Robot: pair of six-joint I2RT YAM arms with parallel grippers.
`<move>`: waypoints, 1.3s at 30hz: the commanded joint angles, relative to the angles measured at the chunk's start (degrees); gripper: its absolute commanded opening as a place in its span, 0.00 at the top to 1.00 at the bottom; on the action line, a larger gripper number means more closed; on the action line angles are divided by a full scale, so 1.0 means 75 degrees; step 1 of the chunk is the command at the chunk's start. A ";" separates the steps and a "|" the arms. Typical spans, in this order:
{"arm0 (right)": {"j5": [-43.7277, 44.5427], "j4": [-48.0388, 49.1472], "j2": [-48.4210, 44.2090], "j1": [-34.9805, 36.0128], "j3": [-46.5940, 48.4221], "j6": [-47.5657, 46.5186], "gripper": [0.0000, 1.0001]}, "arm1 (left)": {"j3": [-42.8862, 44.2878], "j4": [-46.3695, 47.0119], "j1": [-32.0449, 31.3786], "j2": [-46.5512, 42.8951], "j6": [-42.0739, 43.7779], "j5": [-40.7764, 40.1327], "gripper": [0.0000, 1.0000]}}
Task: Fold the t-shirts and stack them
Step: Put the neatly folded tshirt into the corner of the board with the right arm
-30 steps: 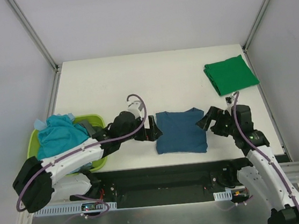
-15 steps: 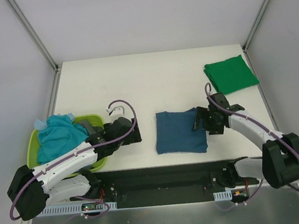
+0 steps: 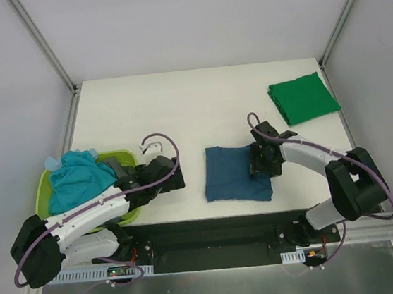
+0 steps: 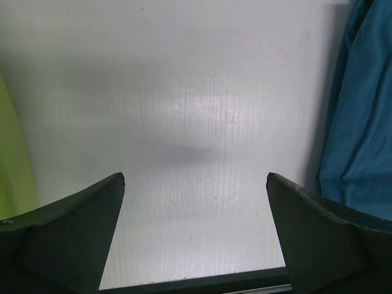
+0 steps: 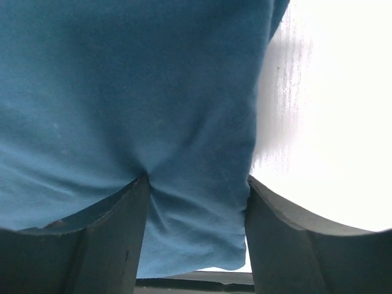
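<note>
My right gripper (image 3: 257, 163) moved onto the teal-blue t-shirt (image 3: 229, 175), centre frame, jaws closing; left gripper (image 3: 180, 179) backed off, open; likely pickup next.

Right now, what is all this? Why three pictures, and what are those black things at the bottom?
It's a robot with two arms at a white table. One picture looks down from above. The other two come from cameras on its wrists, so the black shapes are its own fingers. On the table lie a folded blue shirt, a folded green shirt and a basket holding a light blue shirt. The left gripper is open over bare table. The right gripper has blue cloth between its fingers; whether it squeezes, I can't tell.
</note>
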 commanded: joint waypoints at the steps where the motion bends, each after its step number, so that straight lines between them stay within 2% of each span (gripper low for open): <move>1: -0.0376 0.0978 0.0868 0.0333 -0.0169 0.0569 0.46 | -0.0310 -0.0152 0.0019 -0.0382 -0.0401 -0.0509 0.01; 5: -0.0729 0.1518 0.1337 0.0473 0.0028 0.0348 0.69 | -0.0392 -0.0140 0.0019 -0.0605 -0.0378 -0.0603 0.01; 10: -0.0625 0.1285 0.1608 0.0509 0.0942 -0.0636 1.00 | -0.0439 -0.0140 0.0019 -0.0757 -0.0354 -0.0732 0.01; 13: 0.0380 0.0794 0.1409 0.0532 0.1632 -0.1444 1.00 | -0.0451 -0.0152 0.0019 -0.0828 -0.0308 -0.0861 0.01; 19: 0.3449 0.0007 0.1256 0.0544 0.3075 -0.3727 1.00 | -0.0428 -0.0339 0.0031 -0.0933 -0.0307 -0.1247 0.01; 21: 0.4457 0.0158 0.1326 0.0544 0.3298 -0.4537 1.00 | -0.0428 -0.0409 0.0043 -0.0969 -0.0354 -0.1411 0.01; 24: 0.5315 0.0579 0.1361 0.0544 0.3428 -0.5498 1.00 | -0.0440 -0.0456 0.0054 -0.1086 -0.0354 -0.1645 0.01; 27: 0.6625 0.2203 0.1408 0.0486 0.3101 -0.6680 1.00 | -0.0428 -0.0538 0.0043 -0.1214 -0.0366 -0.1961 0.01; 29: 0.6502 0.2852 0.1420 0.0287 0.2960 -0.7654 1.00 | -0.0428 -0.0550 0.0066 -0.1320 -0.0366 -0.2114 0.01; 32: 0.5694 0.3194 0.1443 -0.0239 0.3041 -0.8534 0.99 | -0.0416 -0.0597 0.0066 -0.1484 -0.0331 -0.2267 0.01; 39: 0.4943 0.3183 0.1607 -0.1014 0.4107 -0.9614 1.00 | -0.0369 -0.0749 0.0066 -0.1567 -0.0272 -0.2758 0.01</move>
